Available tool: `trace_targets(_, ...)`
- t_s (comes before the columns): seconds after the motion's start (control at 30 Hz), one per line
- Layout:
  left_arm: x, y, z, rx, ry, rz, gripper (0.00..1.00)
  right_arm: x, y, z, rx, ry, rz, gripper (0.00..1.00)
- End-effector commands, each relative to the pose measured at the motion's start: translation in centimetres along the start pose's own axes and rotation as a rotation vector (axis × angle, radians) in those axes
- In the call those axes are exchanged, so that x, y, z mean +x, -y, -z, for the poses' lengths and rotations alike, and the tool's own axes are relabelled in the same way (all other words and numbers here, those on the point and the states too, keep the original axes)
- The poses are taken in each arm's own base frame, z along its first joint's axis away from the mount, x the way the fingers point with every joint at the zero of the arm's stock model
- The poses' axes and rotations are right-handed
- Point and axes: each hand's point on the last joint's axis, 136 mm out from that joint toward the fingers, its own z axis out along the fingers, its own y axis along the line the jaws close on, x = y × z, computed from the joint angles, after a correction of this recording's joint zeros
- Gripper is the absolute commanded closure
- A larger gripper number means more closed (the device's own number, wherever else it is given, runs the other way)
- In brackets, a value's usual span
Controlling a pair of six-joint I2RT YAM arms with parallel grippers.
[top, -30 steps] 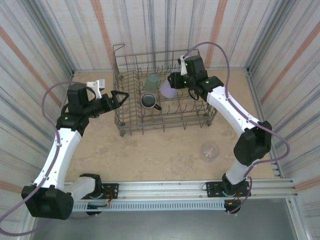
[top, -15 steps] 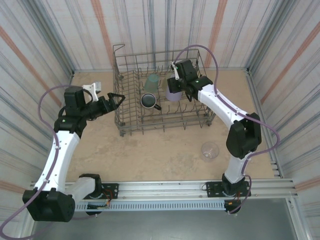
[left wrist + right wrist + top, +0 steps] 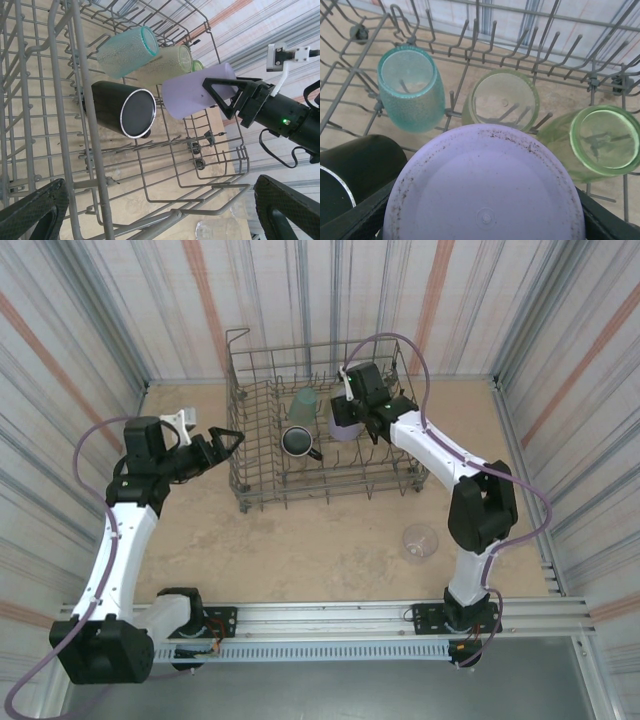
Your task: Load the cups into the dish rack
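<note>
Currently, left to right.
- Left gripper [image 3: 236, 437]: jaws wide, empty, just outside the left wall of the dish rack [image 3: 330, 492].
- Rack contents: black mug [image 3: 296, 442], teal tumbler [image 3: 410, 95], yellow-green tumbler [image 3: 502, 102] and green tumbler [image 3: 602, 140], all standing among the tines.
- Right gripper [image 3: 347, 416]: clamped on a pale purple cup [image 3: 187, 97], held over the rack's middle, just beside the mug.
- Clear cup [image 3: 420, 541]: on the table [image 3: 300, 540], apart from the rack, not yet loaded.
- Step in hand, by judgement: setting the purple cup down.
- Next move calls for lowering it between tines without knocking its neighbours, then letting go.
- Writing, labels: none legible.
</note>
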Motion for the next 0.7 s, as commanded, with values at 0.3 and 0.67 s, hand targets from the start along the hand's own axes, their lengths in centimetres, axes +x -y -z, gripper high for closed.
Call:
trace_targets(0.3, 0.3, -0.1, 0.8, 0.003, 0.004, 0.005, 0.01, 2.6, -1.3, -3.3, -0.003, -0.001, 0.024, 0.57)
trace_targets(0.67, 0.2, -0.5, 0.8, -0.014, 0.008, 0.013, 0.01, 3.7, -1.0, -3.8, 0.028, -0.028, 0.011, 0.23)
